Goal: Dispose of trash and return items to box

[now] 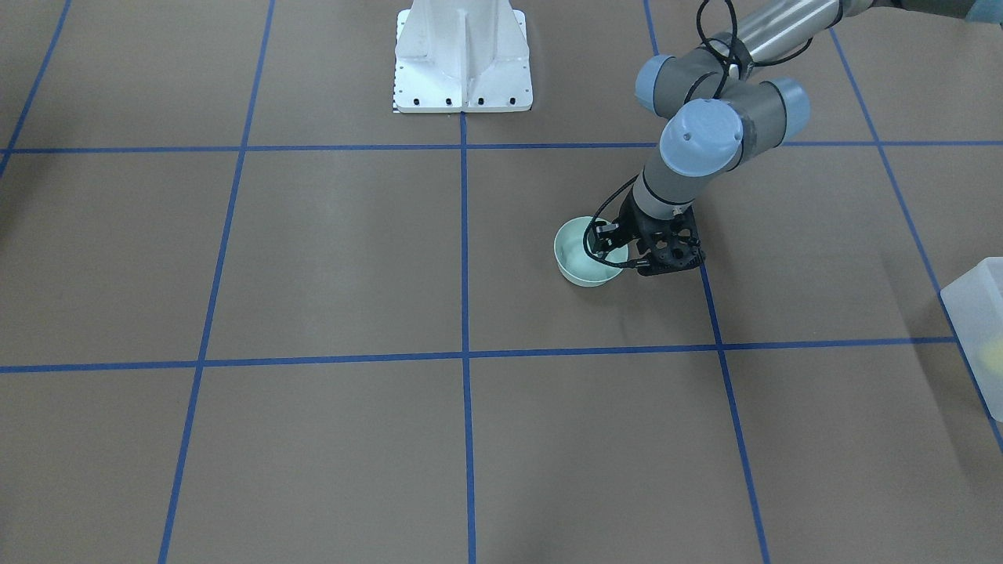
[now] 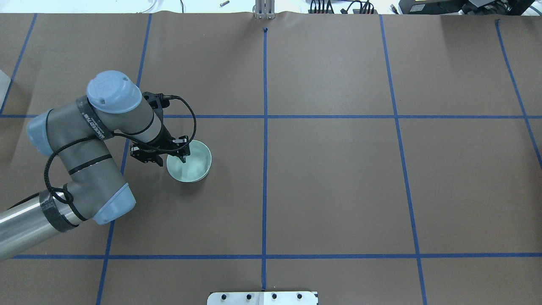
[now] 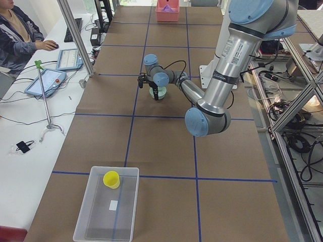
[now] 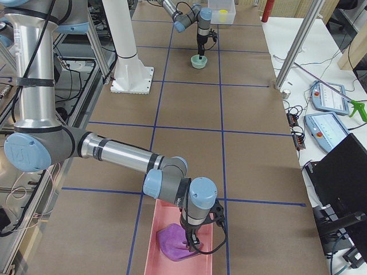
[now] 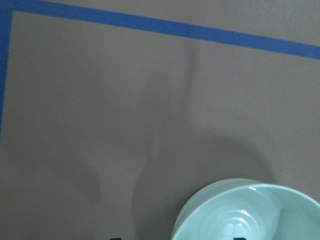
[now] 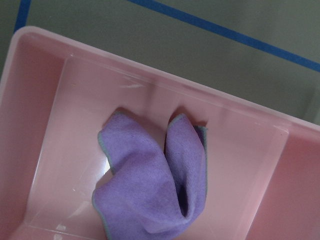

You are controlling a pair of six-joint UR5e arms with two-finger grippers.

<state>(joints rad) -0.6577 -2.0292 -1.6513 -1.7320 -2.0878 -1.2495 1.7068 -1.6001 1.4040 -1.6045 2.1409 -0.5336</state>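
Observation:
The pale mint-green bowl (image 2: pixel 192 165) stands upright on the brown table; it also shows in the front view (image 1: pixel 576 254) and at the bottom of the left wrist view (image 5: pixel 250 210). My left gripper (image 2: pixel 172 161) is open and straddles the bowl's rim, one finger inside and one outside. The yellow cup (image 3: pixel 111 179) stands inside the translucent white box (image 3: pixel 108 206) at the table's left end. My right gripper (image 4: pixel 189 243) hangs in a pink tray (image 4: pixel 172 226) over a purple cloth (image 6: pixel 150 185); I cannot tell whether it is open or shut.
The white robot pedestal (image 1: pixel 462 59) stands at the table's robot side. The box's corner shows at the front view's right edge (image 1: pixel 979 313). Blue tape lines cross the brown table. An operator sits at the far side of the exterior left view (image 3: pixel 17 35).

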